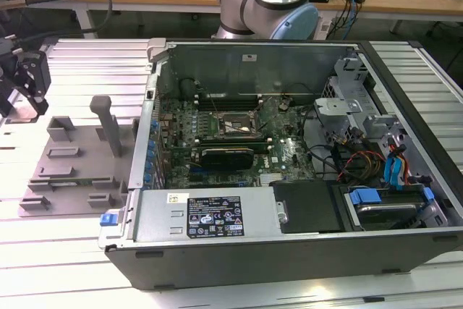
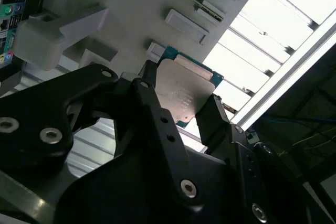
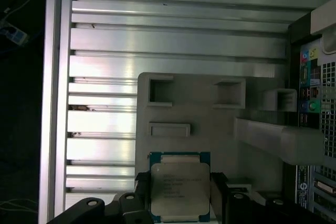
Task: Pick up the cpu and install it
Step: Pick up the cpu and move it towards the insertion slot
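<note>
The cpu (image 3: 180,191), a flat square chip with a shiny silver top and a thin green edge, sits between the two black fingers of my gripper (image 3: 180,182). The second wrist view shows the cpu (image 2: 185,97) with my gripper (image 2: 182,90) closed against its two sides, lifted off the grey fixture tray (image 2: 121,3). In the exterior view my gripper (image 1: 25,81) hangs at the far left, above the slatted table and left of the fixture tray (image 1: 72,157). The black motherboard socket (image 1: 233,127) lies inside the open computer case.
The open computer case (image 1: 289,236) fills the middle and right of the exterior view, with cables, drive bays and a grey power supply. The tray carries a tall upright post (image 1: 110,124). The arm's base (image 1: 268,1) stands behind the case. The case's rear port panel (image 3: 312,129) borders the tray.
</note>
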Available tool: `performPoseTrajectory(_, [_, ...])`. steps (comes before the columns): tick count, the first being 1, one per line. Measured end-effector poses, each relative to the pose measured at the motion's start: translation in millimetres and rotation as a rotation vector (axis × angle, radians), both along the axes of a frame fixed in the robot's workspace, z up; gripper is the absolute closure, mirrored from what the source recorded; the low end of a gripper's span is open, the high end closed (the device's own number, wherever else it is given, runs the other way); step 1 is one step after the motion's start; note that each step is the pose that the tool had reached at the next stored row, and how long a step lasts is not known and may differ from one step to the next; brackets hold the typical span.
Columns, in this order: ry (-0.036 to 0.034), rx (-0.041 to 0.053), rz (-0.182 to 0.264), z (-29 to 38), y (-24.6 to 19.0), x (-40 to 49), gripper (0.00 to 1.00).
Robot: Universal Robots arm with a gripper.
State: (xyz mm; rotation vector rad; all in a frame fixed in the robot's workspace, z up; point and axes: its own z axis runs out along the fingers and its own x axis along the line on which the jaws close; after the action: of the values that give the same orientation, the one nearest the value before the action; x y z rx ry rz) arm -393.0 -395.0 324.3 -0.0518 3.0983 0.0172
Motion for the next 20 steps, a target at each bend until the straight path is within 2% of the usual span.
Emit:
performPoseTrajectory(5, [-0.0002, 0.0, 0.001, 4.2, 0.0, 0.0, 0.45])
performPoseTrajectory(8, [-0.0002, 0.0001, 0.002, 9.5, 0.0, 0.0, 0.45])
performPoseTrajectory(12, [-0.0004, 0.0001, 0.002, 22.7, 0.0, 0.0, 0.45])
performPoseTrajectory(20, [-0.0011, 0.0004, 0.004, 34.7, 0.0, 0.0, 0.45])
